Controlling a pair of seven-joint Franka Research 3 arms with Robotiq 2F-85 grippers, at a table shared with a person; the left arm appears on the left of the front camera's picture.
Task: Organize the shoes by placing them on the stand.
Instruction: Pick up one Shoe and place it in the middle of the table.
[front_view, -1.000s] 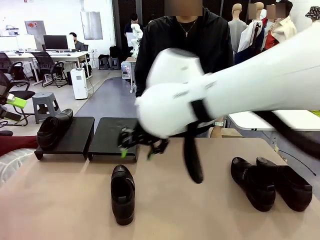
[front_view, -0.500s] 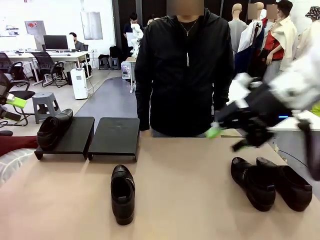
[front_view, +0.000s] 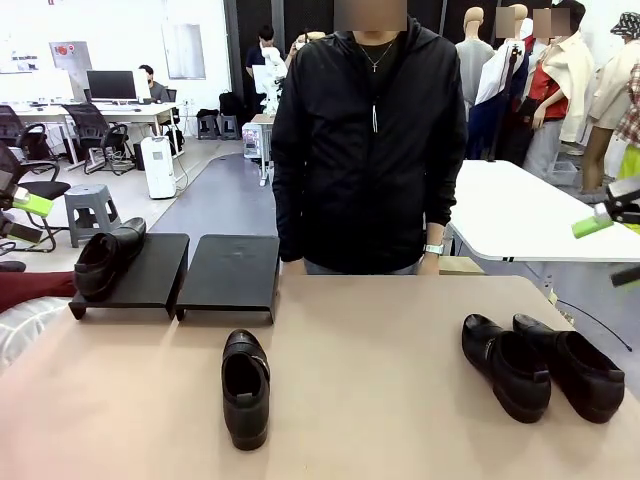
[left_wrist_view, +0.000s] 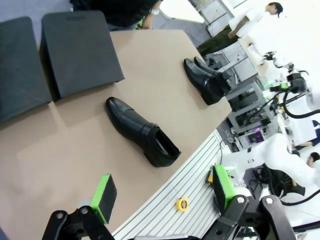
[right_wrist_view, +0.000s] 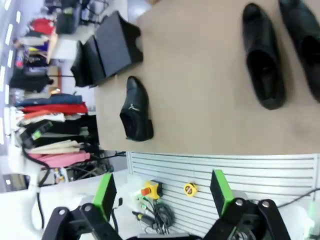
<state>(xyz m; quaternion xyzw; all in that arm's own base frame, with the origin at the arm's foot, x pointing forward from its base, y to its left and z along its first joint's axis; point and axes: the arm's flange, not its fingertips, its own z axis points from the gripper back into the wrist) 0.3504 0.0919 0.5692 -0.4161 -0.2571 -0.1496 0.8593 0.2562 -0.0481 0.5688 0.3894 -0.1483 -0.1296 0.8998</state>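
One glossy black shoe (front_view: 108, 258) lies on the left platform of the stand (front_view: 160, 285); the platform beside it (front_view: 232, 272) is bare. A single shoe (front_view: 245, 385) rests on the table in front of the stand, toe toward it, and a pair (front_view: 505, 365) sits at the right. My left gripper (front_view: 22, 217) hangs open at the left edge, off the table. My right gripper (front_view: 610, 250) is open at the far right edge. The left wrist view has open fingers (left_wrist_view: 104, 197) with the single shoe (left_wrist_view: 142, 131) beyond them. The right wrist view has open fingers (right_wrist_view: 105, 192) and the single shoe (right_wrist_view: 136, 108).
A person in a black hoodie (front_view: 370, 140) stands at the table's far side, behind the stand. A white table (front_view: 520, 235) is at the back right. A yellow tape measure (left_wrist_view: 182, 204) and a red button (right_wrist_view: 150, 190) sit on the slatted panel by the table's near edge.
My right arm has swung away from the stand area, across the table to the far right edge, and its jaws have widened. The shoes and the left arm have not moved.
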